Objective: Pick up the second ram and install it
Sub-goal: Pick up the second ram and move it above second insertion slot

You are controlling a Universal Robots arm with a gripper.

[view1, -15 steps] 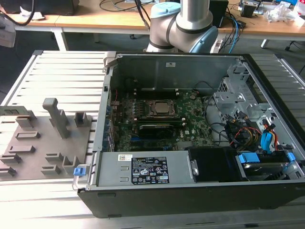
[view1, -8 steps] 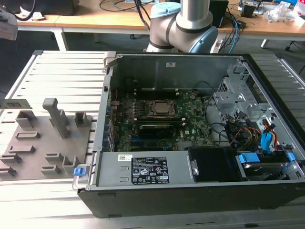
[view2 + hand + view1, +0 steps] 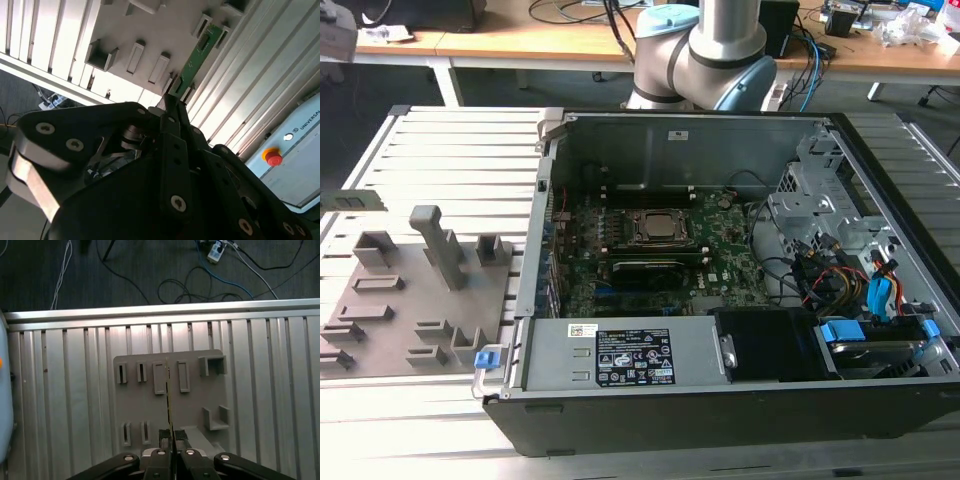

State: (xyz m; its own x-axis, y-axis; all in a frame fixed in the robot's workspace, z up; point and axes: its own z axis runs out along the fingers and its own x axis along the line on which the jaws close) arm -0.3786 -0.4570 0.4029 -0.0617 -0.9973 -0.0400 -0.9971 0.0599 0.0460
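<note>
The second ram (image 3: pixel 199 55) is a thin green stick, and my gripper (image 3: pixel 175 97) is shut on one end of it. In the first wrist view the second ram (image 3: pixel 169 400) shows edge-on, rising from between the gripper (image 3: pixel 172 439) fingertips above the grey holder plate (image 3: pixel 192 405). In the exterior view the second ram (image 3: pixel 358 201) hangs level in the air at the exterior view's far left, above and behind the holder plate (image 3: pixel 410 300). The open computer case (image 3: pixel 720 400) holds the green motherboard (image 3: pixel 725 250), well to the exterior view's right of the ram.
The holder plate carries several upright grey brackets and a tall post (image 3: pixel 435 240). Inside the case are the CPU socket (image 3: pixel 660 228), a black card (image 3: pixel 645 270), cables and a drive cage (image 3: pixel 810 200). The arm's base (image 3: pixel 705 55) stands behind the case. Everything rests on a slatted aluminium table (image 3: pixel 450 150).
</note>
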